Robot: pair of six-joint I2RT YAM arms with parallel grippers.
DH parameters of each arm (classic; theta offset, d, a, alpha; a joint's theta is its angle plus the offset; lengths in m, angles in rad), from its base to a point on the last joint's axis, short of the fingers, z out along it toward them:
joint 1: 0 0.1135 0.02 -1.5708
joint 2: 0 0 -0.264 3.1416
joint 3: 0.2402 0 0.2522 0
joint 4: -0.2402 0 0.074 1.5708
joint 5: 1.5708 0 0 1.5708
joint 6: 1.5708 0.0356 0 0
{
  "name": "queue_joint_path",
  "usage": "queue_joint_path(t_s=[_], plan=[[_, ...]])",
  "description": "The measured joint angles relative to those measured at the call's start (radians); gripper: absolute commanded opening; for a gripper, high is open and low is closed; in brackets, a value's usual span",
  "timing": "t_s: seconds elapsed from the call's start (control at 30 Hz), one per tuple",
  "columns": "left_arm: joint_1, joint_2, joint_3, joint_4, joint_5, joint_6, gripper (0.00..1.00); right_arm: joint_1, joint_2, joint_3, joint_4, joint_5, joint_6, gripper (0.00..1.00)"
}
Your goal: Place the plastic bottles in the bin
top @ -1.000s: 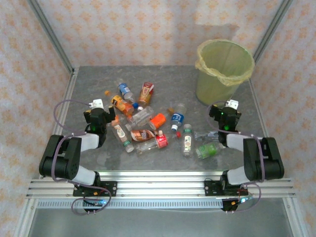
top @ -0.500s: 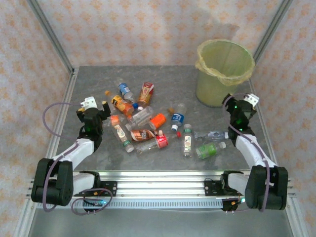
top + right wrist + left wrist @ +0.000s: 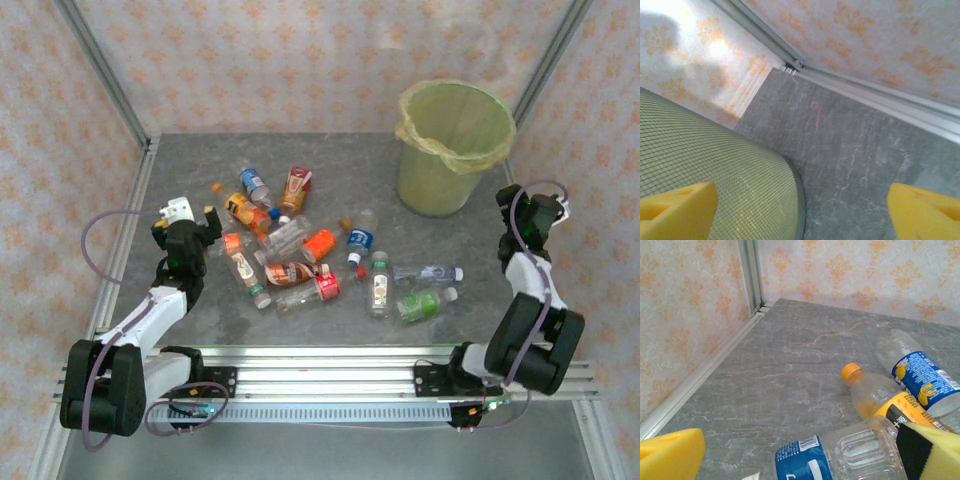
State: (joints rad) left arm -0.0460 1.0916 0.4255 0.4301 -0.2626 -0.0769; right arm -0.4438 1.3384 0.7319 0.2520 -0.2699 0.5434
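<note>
Left gripper [image 3: 190, 218], fingers [image 3: 667, 455] spread wide, sits at the 9 o'clock edge of the plastic bottles [image 3: 300, 250] strewn across the grey table [image 3: 180, 160]. In its wrist view a blue-labelled bottle [image 3: 840, 457] lies crosswise between the pads, close to the right-hand one, an orange-capped bottle [image 3: 875, 395] beyond at 1 o'clock. Right gripper [image 3: 535, 212], fingers [image 3: 677, 207] likewise parted and empty, hovers at 4 o'clock of the bin [image 3: 440, 185], the bottles off at its 9 o'clock.
</note>
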Motion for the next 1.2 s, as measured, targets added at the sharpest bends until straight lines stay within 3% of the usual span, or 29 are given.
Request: queue_joint_path(t_s=[0.2,0.3,0.67,0.93,1.2], plan=[[0.000,-0.003,0.000,-0.018,0.000,0.009,1.00,0.000,0.192,0.071,0.114,-0.056,0.096,0.67],[0.000,-0.003,0.000,-0.024,0.000,0.022,1.00,0.000,0.301,0.133,0.188,-0.084,0.138,0.65],[0.000,-0.003,0.006,-0.031,0.003,0.038,1.00,0.000,0.573,0.343,0.366,-0.134,0.209,0.68],[0.000,-0.003,0.028,-0.037,0.019,0.053,1.00,0.035,0.723,0.518,0.363,-0.170,0.215,0.77],[0.000,0.017,0.063,-0.068,0.020,0.060,1.00,0.103,0.867,0.738,0.328,-0.195,0.212,0.78]])
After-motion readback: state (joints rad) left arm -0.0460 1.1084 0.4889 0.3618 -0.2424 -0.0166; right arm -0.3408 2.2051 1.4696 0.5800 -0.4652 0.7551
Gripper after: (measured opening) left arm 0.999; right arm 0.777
